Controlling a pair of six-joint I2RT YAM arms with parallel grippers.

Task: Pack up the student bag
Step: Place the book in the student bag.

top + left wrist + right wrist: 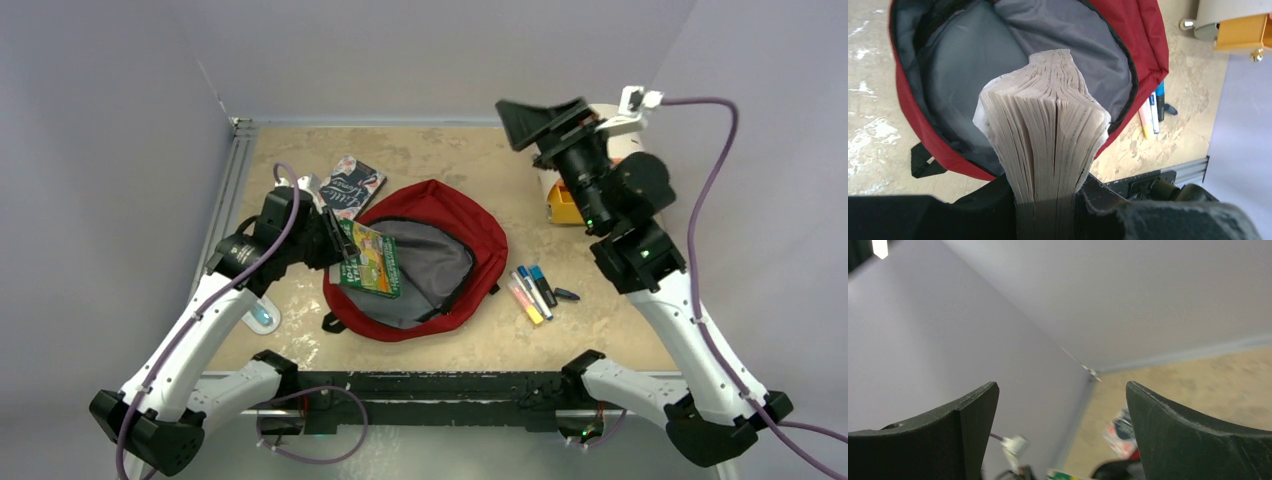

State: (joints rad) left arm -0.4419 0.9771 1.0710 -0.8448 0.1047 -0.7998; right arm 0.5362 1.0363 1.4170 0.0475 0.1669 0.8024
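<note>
Red fabric student bag (470, 215) likely sags, so grab its zipper rim (472, 262); left gripper (1045, 200) pinches a book (372, 262), right gripper (1063, 430) gapes empty

A few markers (532, 290) lie side by side on the speckled beige table (450, 150), a dark cap (566, 294) just beside them; a dark-covered book (347, 186) lies flat towards the back; a cream-and-orange drawer box (565, 205), partly hidden, stands back right; a small pale-blue oval thing (262, 318) sits near the left edge.
</note>
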